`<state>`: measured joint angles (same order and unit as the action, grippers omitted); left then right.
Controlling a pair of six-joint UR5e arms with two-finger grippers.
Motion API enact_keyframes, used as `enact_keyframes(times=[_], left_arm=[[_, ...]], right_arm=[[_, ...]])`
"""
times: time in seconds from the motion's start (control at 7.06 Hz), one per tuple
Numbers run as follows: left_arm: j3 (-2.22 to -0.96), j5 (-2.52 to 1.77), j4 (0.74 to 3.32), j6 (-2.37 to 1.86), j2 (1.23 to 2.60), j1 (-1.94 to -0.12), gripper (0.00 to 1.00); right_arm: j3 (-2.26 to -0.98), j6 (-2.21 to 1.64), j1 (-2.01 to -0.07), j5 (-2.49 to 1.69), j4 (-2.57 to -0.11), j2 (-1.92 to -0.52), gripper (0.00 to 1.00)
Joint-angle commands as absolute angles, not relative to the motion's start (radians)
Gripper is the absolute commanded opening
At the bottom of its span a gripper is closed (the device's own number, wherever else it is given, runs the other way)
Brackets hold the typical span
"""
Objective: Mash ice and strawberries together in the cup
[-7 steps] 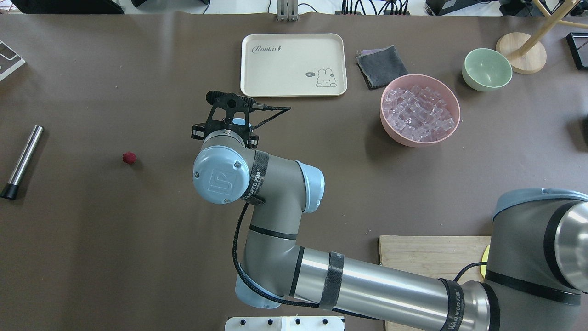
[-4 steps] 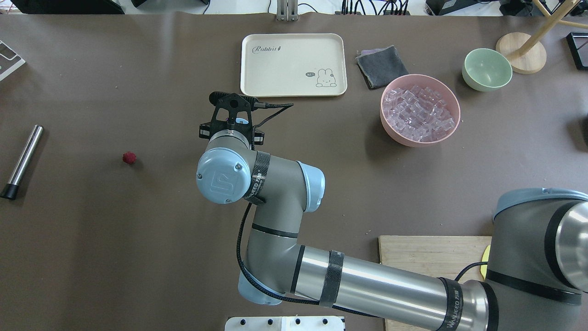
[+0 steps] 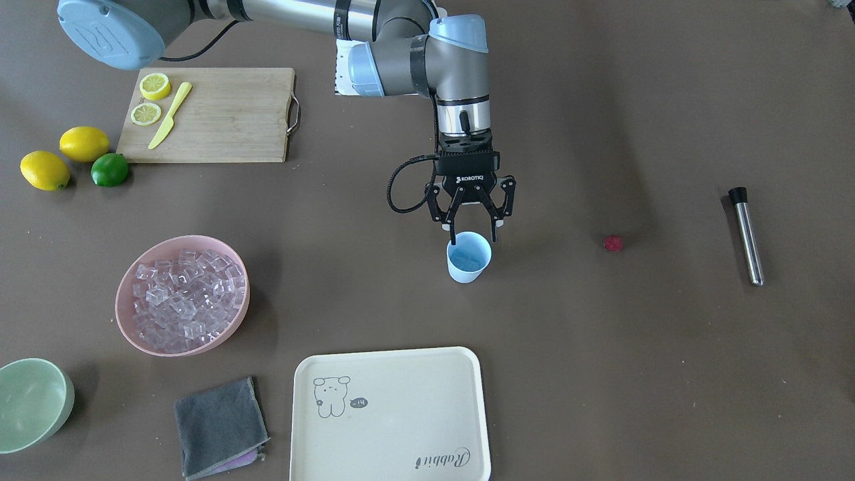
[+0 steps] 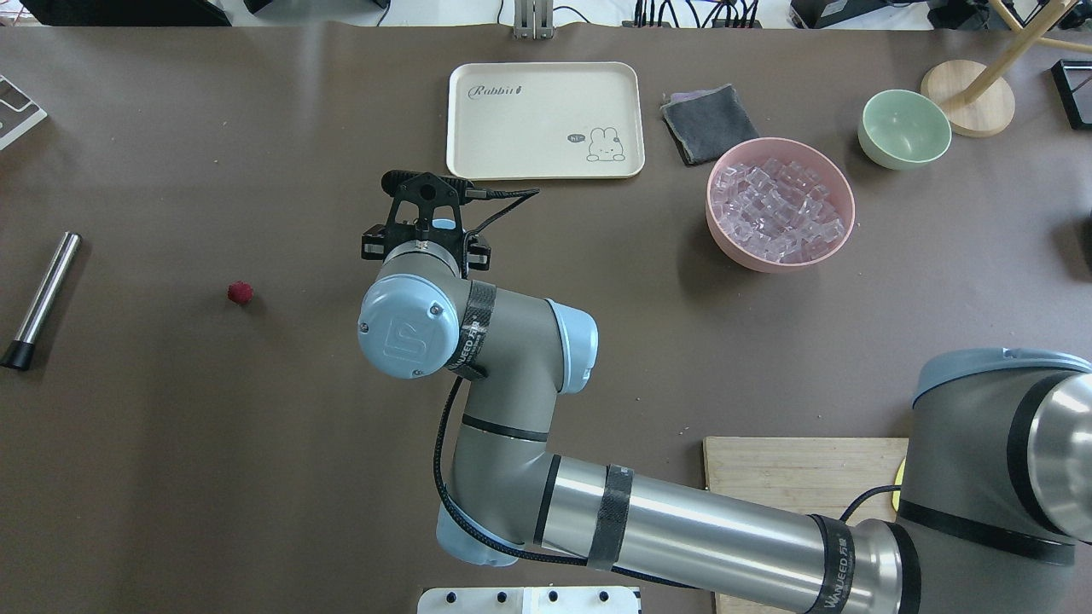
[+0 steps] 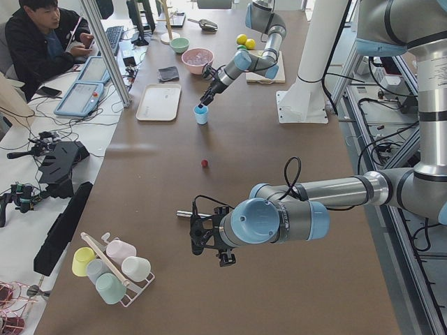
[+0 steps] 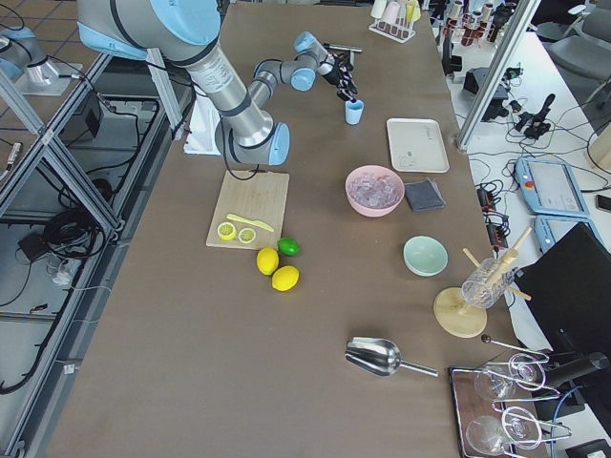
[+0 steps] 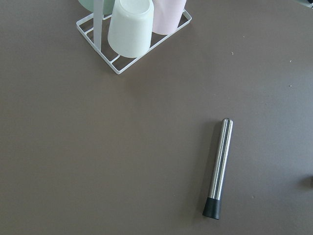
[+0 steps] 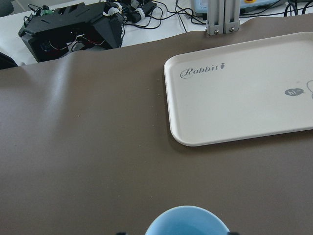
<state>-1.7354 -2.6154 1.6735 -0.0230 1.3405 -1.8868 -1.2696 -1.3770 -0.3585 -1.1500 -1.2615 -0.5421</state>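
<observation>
The light blue cup (image 3: 469, 260) stands upright mid-table; ice shows inside it. My right gripper (image 3: 475, 236) is open, with a finger on either side of the cup's rim, apart from it. In the right wrist view the rim (image 8: 187, 221) sits at the bottom centre. The strawberry (image 3: 613, 243) lies alone on the table towards my left. It also shows in the overhead view (image 4: 241, 293). The ice (image 3: 180, 294) fills a pink bowl (image 3: 127, 321). My left gripper (image 5: 202, 237) hangs above the table near a steel muddler (image 7: 219, 166). It is open.
A cream tray (image 3: 391, 461) lies beyond the cup. A grey cloth (image 3: 220, 424) and a pale green bowl (image 3: 30, 401) lie past the pink bowl. A cutting board (image 3: 220, 113) with lemon slices and a knife, two lemons and a lime sit near my base. A rack of cups (image 7: 132, 29) stands at the far left.
My right wrist shifted slightly right, then back left, staying over the cup. The cup, strawberry and muddler have not moved.
</observation>
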Motion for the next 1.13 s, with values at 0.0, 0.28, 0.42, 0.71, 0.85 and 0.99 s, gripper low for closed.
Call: enact_keyframes(times=[0.0, 0.28, 0.42, 0.71, 0.85, 0.99], left_arm=[[-1.735, -2.615, 1.674, -0.023, 1.341, -1.887, 0.99], [-1.736, -2.615, 1.677, -0.023, 1.341, -1.887, 0.99], [-1.732, -2.615, 1.695, -0.023, 1.341, -1.887, 0.99], [-1.733, -2.617, 1.695, -0.023, 1.339, -1.888, 0.99], [-1.738, -2.617, 1.712, -0.023, 1.327, -1.887, 0.99], [-1.733, -2.617, 1.733, -0.023, 1.324, -1.887, 0.99]], right_arm=[[-1.389, -1.338, -0.431, -1.291, -1.415, -0.578, 1.00], [-1.623, -1.338, -0.560, -1.390, -1.538, -0.773, 1.00], [-1.664, -1.289, -0.646, -1.452, -1.537, -0.878, 1.00], [-1.666, -1.256, -0.745, -1.454, -1.548, -0.977, 1.00], [-1.680, -1.253, -0.777, -1.469, -1.539, -1.011, 1.00], [-1.681, -1.262, -0.779, -1.479, -1.534, -1.052, 1.00]])
